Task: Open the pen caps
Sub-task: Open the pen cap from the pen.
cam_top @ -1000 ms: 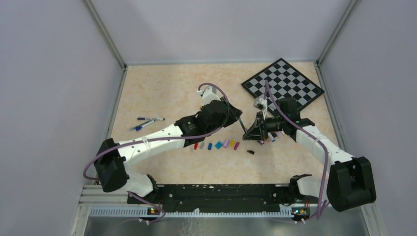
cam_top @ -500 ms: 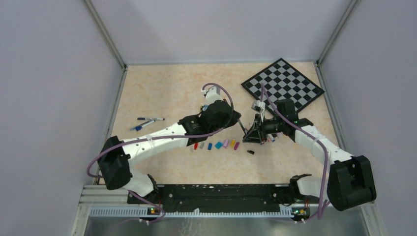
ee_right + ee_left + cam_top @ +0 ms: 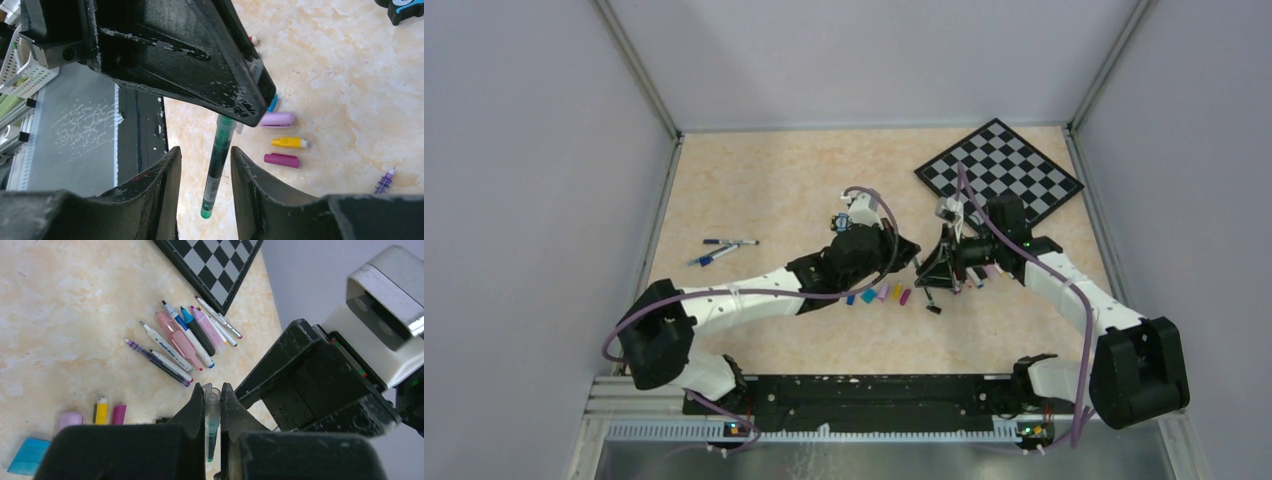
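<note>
Since the earlier view our left arm has shifted a little, and its forearm now covers the near-left end of the row of loose caps [image 3: 882, 293] on the table [image 3: 764, 190]. Our left gripper [image 3: 212, 392] is clamped on a green pen [image 3: 211, 426], pinching it near its pale upper end so the barrel hangs down. From the right wrist we see that green pen [image 3: 218, 160] dangling between the spread fingers of our right gripper [image 3: 204, 155], with a gap on either side, so the right fingers have let go. Below it lie a lilac cap [image 3: 276, 119], a yellow cap [image 3: 289, 143] and a magenta cap [image 3: 281, 160]. A cluster of pens [image 3: 185, 342] lies just beside the chessboard [image 3: 220, 265], and three more pens [image 3: 724, 248] lie well apart on the left
</note>
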You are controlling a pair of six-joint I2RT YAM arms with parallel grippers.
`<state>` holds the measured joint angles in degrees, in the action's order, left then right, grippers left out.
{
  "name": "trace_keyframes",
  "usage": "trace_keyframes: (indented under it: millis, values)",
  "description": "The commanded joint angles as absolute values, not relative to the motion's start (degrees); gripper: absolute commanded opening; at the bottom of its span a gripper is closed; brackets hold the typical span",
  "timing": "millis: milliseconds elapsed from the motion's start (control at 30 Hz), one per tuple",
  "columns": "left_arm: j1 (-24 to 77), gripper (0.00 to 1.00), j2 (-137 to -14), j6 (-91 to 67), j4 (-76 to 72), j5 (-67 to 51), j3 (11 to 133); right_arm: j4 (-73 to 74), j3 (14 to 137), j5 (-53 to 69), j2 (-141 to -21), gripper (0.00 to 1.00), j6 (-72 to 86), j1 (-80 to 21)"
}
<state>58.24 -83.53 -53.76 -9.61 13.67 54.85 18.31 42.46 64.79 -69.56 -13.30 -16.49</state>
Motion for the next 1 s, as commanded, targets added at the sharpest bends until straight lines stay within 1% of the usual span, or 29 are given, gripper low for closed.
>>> trace_keyframes:
  millis: [0, 67, 133, 233, 400, 533, 667, 800, 900, 967]
  values:
    - [58.27, 0.0, -79.06, -50.45, -22.92, 12.05, 50.83, 15.7, 44.54, 66.42, -69.68, 0.37, -12.17, -17.23]
    - [58.17, 0.0, -78.67, -50.17, -24.53, 11.83, 49.89, 15.64, 44.56, 66.47, -70.03, 0.27, -11.98, -17.17]
    - [58.03, 0.0, -78.32, -50.25, -25.54, 11.84, 49.15, 15.34, 44.52, 66.89, -70.29, 0.11, -11.67, -17.22]
    - [57.77, 0.0, -77.92, -50.52, -30.05, 11.37, 47.2, 14.93, 44.36, 67.65, -70.78, 0.0, -11.03, -17.18]
    - [56.03, 0.0, -76.42, -48.42, -37.06, 11.11, 44.55, 17.51, 45.24, 68.35, -71.39, 0.0, -12.63, -17.2]
    - [50.2, 0.0, -73.51, -46.13, -39.98, 13.08, 45.16, 19.43, 45.29, 68.23, -72.55, 0.0, -14.69, -17.5]
    - [43.17, 0.0, -71.85, -48.41, -40.66, 14.77, 46.37, 21.97, 45.78, 66.46, -73.71, 0.0, -17.11, -18.74]
    - [40.43, 0.0, -70.35, -48.62, -38.24, 14.69, 47.5, 23.13, 45.87, 65.16, -73.61, 0.0, -18.64, -18.81]
    - [39.65, 0.0, -67.12, -47.23, -37.15, 11.0, 45.19, 29.51, 47.96, 60.58, -73.11, 0.0, -26.34, -18.8]
    - [39.27, 0.0, -63.48, -44.66, -36.65, 5.91, 41.17, 34.53, 50.1, 54.17, -72.11, 0.0, -32.46, -17.89]
